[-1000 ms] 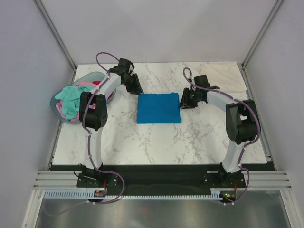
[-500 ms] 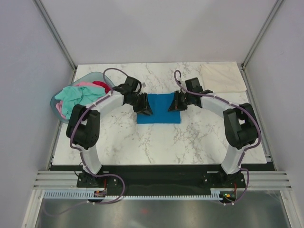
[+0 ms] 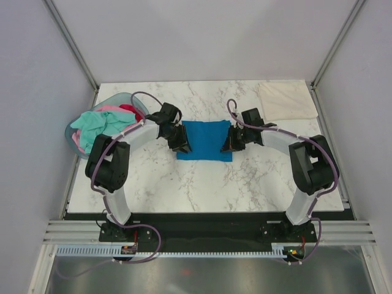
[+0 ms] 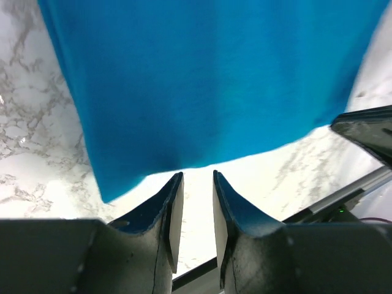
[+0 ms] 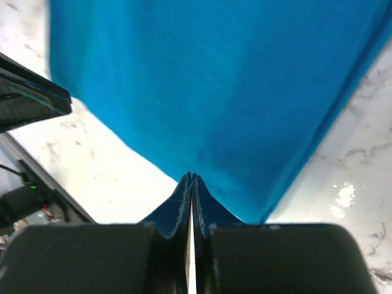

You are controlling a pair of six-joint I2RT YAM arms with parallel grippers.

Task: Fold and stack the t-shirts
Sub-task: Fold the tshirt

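Two grippers flank the folded bright blue t-shirt (image 3: 205,138) at the middle of the marble table (image 3: 202,184) in the top view: left gripper (image 3: 180,139) at its left edge, right gripper (image 3: 228,142) at its right. A cream t-shirt (image 3: 286,101) lies far right; a mint green t-shirt (image 3: 92,122) sits in the basket (image 3: 67,130). Left wrist view: fingers (image 4: 173,208) narrowly parted, grasping nothing, tips at the hem. Right wrist view: fingers (image 5: 177,205) closed and empty over the hem.
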